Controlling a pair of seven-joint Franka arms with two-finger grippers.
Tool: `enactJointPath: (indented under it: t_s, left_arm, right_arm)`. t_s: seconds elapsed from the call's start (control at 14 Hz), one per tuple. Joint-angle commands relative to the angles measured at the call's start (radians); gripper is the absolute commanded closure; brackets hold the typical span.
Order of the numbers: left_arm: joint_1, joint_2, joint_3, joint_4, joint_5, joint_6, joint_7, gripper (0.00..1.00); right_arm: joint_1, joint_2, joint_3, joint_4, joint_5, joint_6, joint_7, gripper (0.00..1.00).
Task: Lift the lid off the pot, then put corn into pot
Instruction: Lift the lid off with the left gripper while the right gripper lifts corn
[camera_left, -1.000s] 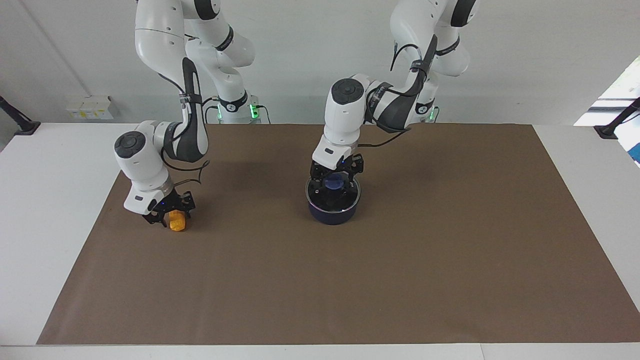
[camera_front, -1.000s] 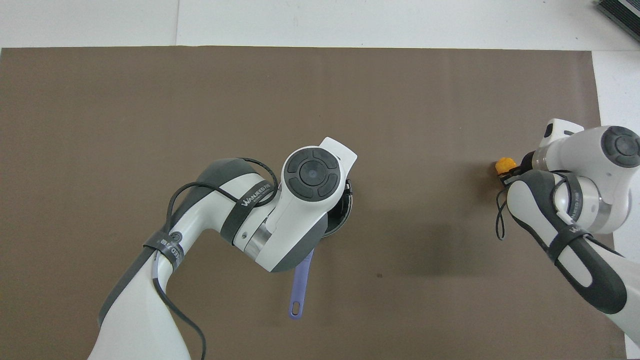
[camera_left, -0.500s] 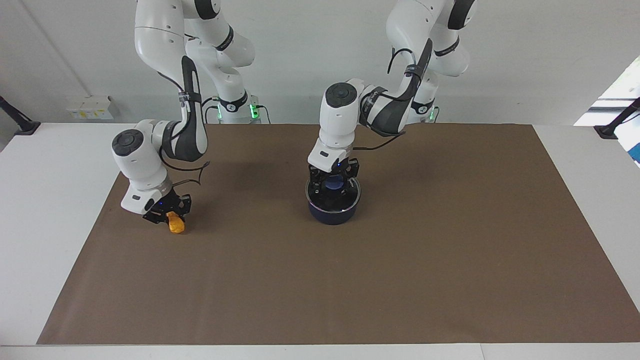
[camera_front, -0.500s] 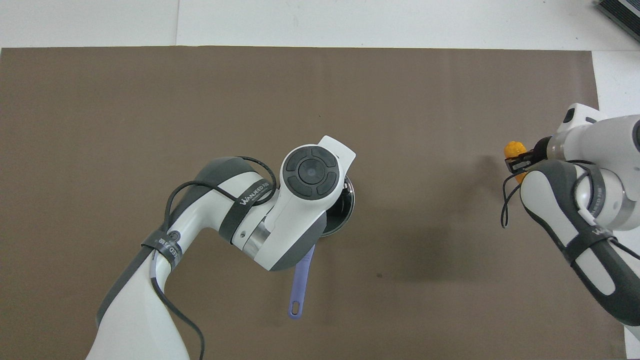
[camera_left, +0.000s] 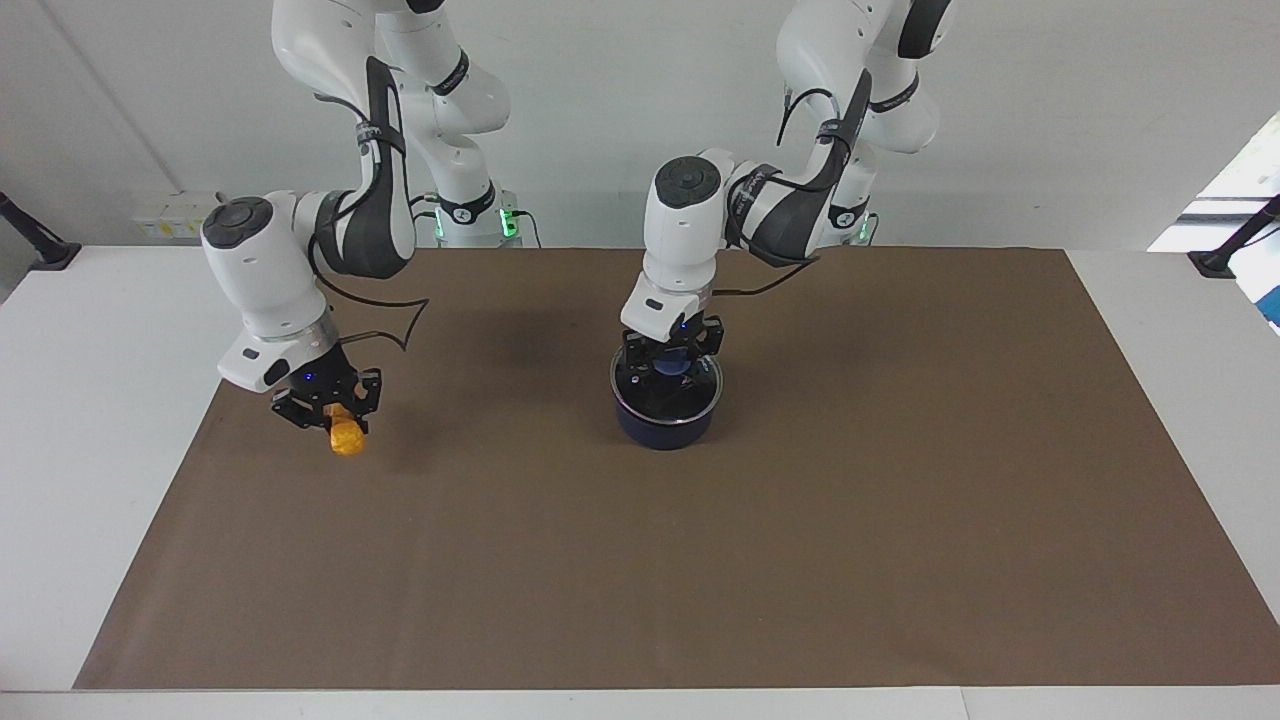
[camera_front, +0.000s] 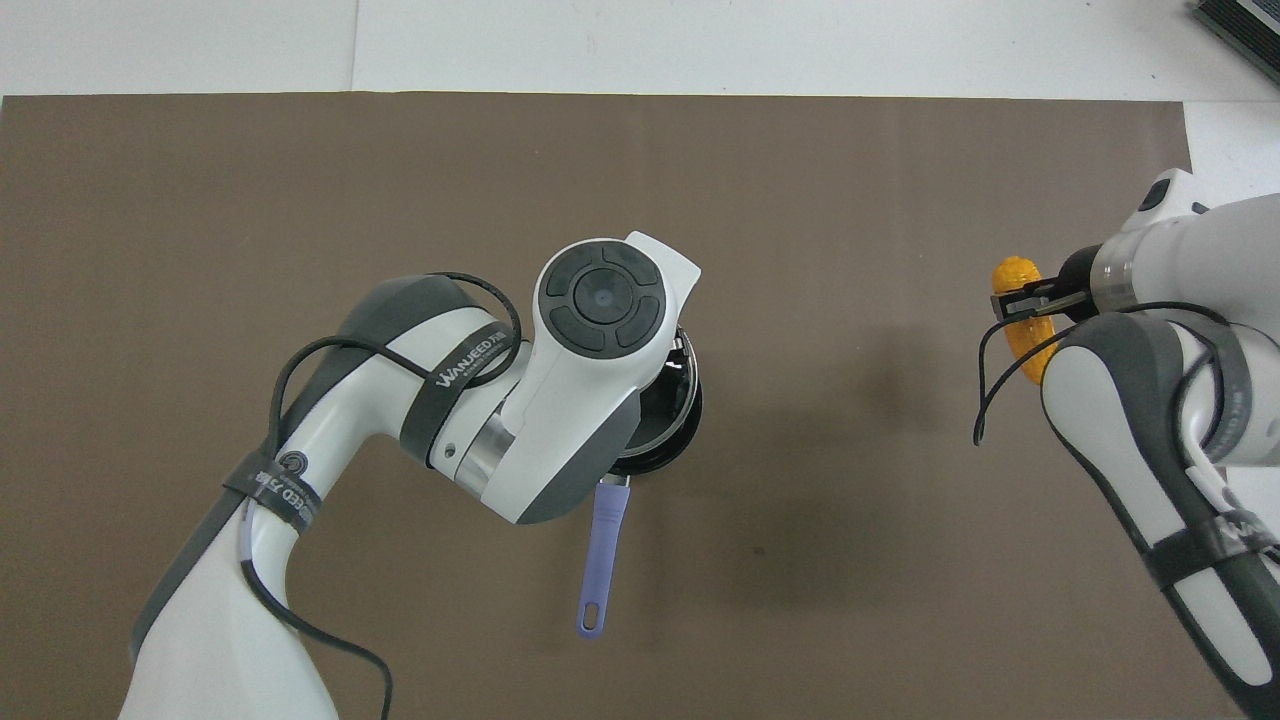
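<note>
The navy pot (camera_left: 665, 428) stands mid-table on the brown mat, its long blue handle (camera_front: 602, 540) pointing toward the robots. The glass lid (camera_left: 700, 392) with its blue knob (camera_left: 668, 369) sits on the pot's rim. My left gripper (camera_left: 668, 362) is down on the lid, closing on the knob; the left arm hides most of the pot in the overhead view (camera_front: 686, 420). My right gripper (camera_left: 335, 410) is shut on the yellow-orange corn (camera_left: 347, 438) and holds it well above the mat near the right arm's end; the corn also shows in the overhead view (camera_front: 1018, 300).
The brown mat (camera_left: 800, 560) covers most of the white table (camera_left: 90, 400). Nothing else lies on it.
The right gripper has raised the corn off the mat. The left gripper's fingers have drawn in on the lid's knob; the lid stays on the pot.
</note>
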Motion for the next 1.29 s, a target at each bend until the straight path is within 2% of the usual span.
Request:
enactJointPath:
  t_s: [0.0,0.21,0.64,0.79,0.93,1.21]
  left_arm:
    - [0.052,-0.038,0.002,0.01,0.017,-0.057,0.103,1.0]
    - [0.107,-0.063,0.002,-0.01,0.014,-0.086,0.223,1.0]
    - [0.239,-0.118,0.002,-0.103,0.014,-0.065,0.456,1.0]
    - [0.302,-0.123,0.002,-0.128,0.011,-0.045,0.571,1.0]
    - [0.348,-0.13,0.002,-0.154,0.009,-0.028,0.648,1.0]
    - [0.447,-0.182,0.002,-0.281,0.003,0.081,0.82,1.0]
  right_arm:
    - [0.025,-0.055,0.003,0.058,0.016,-0.133,0.077,1.0]
    - [0.068,-0.06,0.005,0.164,0.013,-0.294,0.166,1.0]
    - [0.252,-0.042,0.005,0.178,-0.011,-0.308,0.45,1.0]
    - [0.33,0.007,0.005,0.207,-0.028,-0.307,0.537,1.0]
    - [0.405,0.072,0.005,0.282,-0.027,-0.316,0.654,1.0]
    - [0.483,0.211,0.034,0.423,-0.014,-0.344,0.736,1.0]
